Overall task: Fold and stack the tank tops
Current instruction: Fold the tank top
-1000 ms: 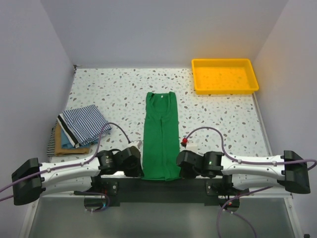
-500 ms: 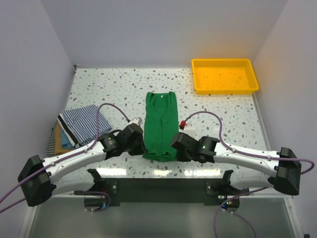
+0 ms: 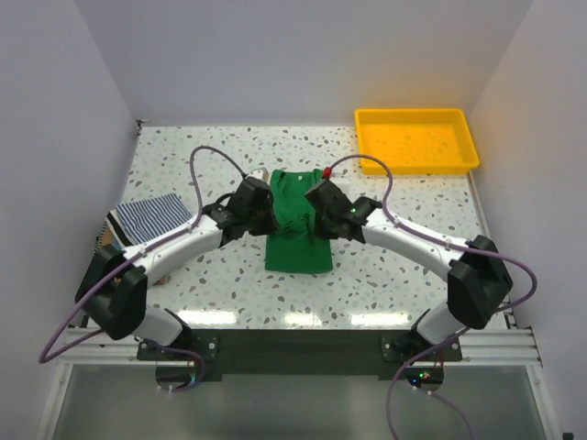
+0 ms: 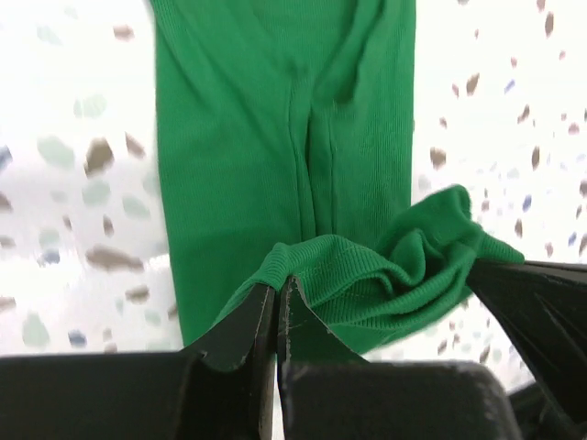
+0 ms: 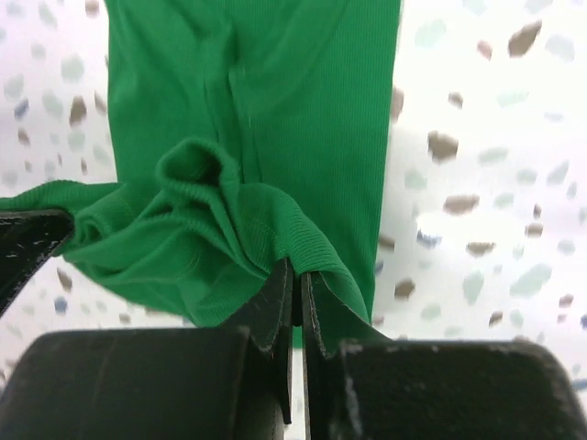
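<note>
Midway on the bench [image 3: 431, 206], the green tank top [image 3: 298, 249] runs near-to-far, one end doubled over, pinched by left pincer [image 4: 277, 298] and right pincer [image 5: 295, 280].

White speckled table [image 3: 413, 229], green tank top [image 3: 298, 249] spread lengthwise at its middle, yellow tray [image 3: 417, 114] set well apart to the far right of the green tank top, navy-white striped tank top [image 3: 151, 215] placed folded to its left, near the table's left edge

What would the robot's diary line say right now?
item: green tank top, mid-fold | left gripper: shut on it | right gripper: shut on it
</note>
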`<state>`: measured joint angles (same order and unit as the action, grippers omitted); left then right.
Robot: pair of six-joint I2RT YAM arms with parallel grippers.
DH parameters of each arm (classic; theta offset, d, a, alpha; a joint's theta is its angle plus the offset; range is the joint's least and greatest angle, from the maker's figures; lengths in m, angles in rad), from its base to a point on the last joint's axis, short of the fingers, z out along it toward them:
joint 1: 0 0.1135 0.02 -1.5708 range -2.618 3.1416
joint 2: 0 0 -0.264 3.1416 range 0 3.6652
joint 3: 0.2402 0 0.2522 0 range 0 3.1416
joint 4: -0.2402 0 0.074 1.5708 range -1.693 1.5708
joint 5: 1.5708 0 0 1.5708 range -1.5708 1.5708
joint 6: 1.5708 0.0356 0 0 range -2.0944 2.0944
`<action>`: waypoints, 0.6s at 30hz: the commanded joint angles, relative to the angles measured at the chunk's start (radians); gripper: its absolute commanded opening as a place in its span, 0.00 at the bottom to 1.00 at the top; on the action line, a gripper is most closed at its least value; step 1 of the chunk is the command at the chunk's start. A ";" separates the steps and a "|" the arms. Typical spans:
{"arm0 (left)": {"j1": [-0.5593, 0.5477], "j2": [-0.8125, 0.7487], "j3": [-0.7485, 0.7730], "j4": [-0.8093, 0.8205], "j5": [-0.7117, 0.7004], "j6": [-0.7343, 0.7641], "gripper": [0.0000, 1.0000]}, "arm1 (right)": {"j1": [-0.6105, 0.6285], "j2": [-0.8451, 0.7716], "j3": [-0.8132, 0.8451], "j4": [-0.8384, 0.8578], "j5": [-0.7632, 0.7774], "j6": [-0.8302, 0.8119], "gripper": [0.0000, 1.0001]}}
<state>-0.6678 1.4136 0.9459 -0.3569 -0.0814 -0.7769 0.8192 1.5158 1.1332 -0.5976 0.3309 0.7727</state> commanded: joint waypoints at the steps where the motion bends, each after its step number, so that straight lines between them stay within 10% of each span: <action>1: 0.060 0.126 0.108 0.130 0.002 0.079 0.00 | -0.066 0.105 0.128 0.080 -0.032 -0.113 0.00; 7: 0.138 0.309 0.172 0.274 0.057 0.111 0.04 | -0.178 0.285 0.283 0.102 -0.102 -0.151 0.16; 12: 0.183 0.322 0.220 0.272 0.046 0.108 0.52 | -0.213 0.307 0.321 0.091 -0.098 -0.161 0.55; 18: 0.188 0.196 0.215 0.216 0.034 0.093 0.60 | -0.212 0.222 0.281 0.079 -0.065 -0.173 0.50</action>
<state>-0.4797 1.7153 1.1236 -0.1661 -0.0380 -0.6868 0.6010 1.8313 1.4136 -0.5247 0.2493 0.6205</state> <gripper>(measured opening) 0.612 0.529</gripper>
